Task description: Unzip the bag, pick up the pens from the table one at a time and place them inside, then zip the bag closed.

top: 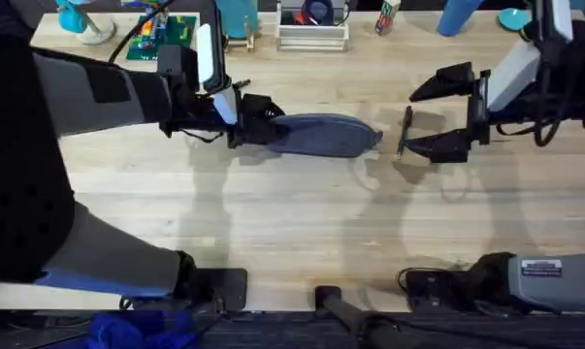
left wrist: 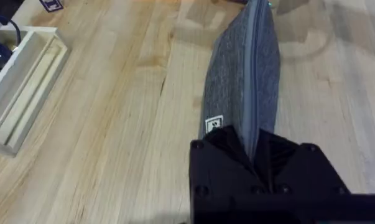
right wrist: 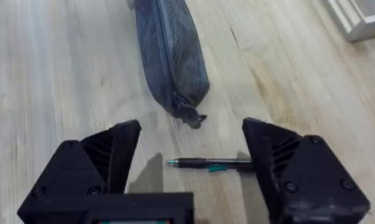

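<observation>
1. A small white label (left wrist: pixel 214 124) is showing on the side of the bag (top: pixel 323 135), just beside the left gripper's fingers; its dark print is too small to read.
2. The left gripper (top: pixel 242 121) is pinching the bag's left end, its black fingers (left wrist: pixel 227 155) closing on either side of the fabric right at the zipper line.
3. The right gripper (top: pixel 445 114) is hovering with its fingers (right wrist: pixel 109 155) spread wide, holding nothing.
4. A dark pen (top: pixel 405 132) with a green band is lying on the surface (top: pixel 273 213) between those spread fingers, in the right wrist view touching or passing under one of them.
5. The bag is lying lengthwise in the middle of the surface, nearer the far edge than the near one, with its zipper (left wrist: pixel 257 74) running along the top and looking shut.
6. The pen is sitting just beside the bag's right end, a little apart from the zipper tab (right wrist: pixel 192 116).
7. A white tray (top: pixel 312 33) is standing at the far edge.
</observation>
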Controlling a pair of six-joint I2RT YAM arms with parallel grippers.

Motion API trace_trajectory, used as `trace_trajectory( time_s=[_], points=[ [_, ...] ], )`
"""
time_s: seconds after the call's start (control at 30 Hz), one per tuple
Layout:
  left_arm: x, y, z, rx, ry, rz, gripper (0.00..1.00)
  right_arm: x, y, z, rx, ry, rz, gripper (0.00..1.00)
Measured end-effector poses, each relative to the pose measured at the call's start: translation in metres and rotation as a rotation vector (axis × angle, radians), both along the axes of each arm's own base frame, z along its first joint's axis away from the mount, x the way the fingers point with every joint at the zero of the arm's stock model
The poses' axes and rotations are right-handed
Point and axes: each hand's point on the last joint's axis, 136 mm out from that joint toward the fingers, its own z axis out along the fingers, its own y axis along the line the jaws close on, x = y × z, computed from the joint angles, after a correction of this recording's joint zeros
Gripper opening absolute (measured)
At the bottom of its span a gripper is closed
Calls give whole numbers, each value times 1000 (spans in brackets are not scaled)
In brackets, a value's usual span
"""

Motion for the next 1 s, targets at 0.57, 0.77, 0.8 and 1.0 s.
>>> trace_trajectory(
  time_s=[0.57, 0.77, 0.8, 1.0],
  points=[
    [0, 0, 0, 0, 0, 0, 42, 0, -11, 1, 7, -9, -27, 995],
    [0, 0, 0, 0, 0, 0, 42, 0, -11, 1, 7, -10, -27, 995],
    [0, 0, 0, 0, 2, 0, 42, 0, -11, 1, 7, -10, -27, 995],
    [0, 0, 0, 0, 3, 0, 42, -8, -9, 1, 13, 14, -10, 995]
  ],
)
